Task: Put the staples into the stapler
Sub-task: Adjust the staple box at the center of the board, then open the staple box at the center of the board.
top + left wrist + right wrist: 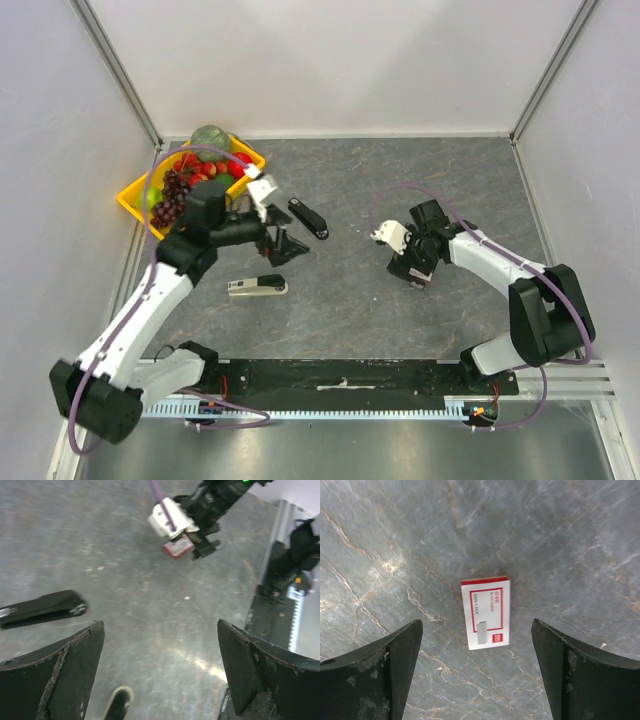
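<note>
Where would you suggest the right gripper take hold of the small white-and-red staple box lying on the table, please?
Across its two long edges, near the middle, coming straight down from above. The staple box lies flat on the table, so only its thin sides offer purchase, and its long edges face the fingers of the open right gripper.

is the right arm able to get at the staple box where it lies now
Probably yes: the right gripper hangs open over the staple box, which lies flat on the table with nothing near it. Being so flat, it may be awkward to pinch.
</note>
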Controlling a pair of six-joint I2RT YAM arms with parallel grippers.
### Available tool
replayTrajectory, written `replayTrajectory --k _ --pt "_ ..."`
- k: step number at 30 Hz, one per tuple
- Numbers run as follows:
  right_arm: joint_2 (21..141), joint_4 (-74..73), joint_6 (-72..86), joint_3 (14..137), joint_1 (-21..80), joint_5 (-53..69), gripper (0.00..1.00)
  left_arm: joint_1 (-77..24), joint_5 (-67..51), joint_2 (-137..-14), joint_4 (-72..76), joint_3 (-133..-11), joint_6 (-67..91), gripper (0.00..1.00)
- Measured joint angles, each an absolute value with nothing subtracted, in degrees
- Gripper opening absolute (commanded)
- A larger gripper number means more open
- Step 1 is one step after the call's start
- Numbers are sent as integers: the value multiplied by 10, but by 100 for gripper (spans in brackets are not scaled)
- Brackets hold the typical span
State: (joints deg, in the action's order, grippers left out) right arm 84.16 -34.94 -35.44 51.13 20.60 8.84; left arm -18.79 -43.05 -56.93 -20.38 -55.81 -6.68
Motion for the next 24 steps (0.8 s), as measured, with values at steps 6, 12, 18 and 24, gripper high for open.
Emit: replayTrajectory --k 6,12,18,24 --pt "841 -334 -387 464 188 81 93 -277 -441 -701 -133 -561 19 98" --pt "849 -312 -406 464 155 83 89 -294 -471 -851 -71 -592 114 96" --pt "863 -306 -421 465 155 95 78 -301 -498 -944 1 -607 208 85" --pt "867 -302 -430 465 155 104 64 -307 -524 -1018 55 -620 288 77"
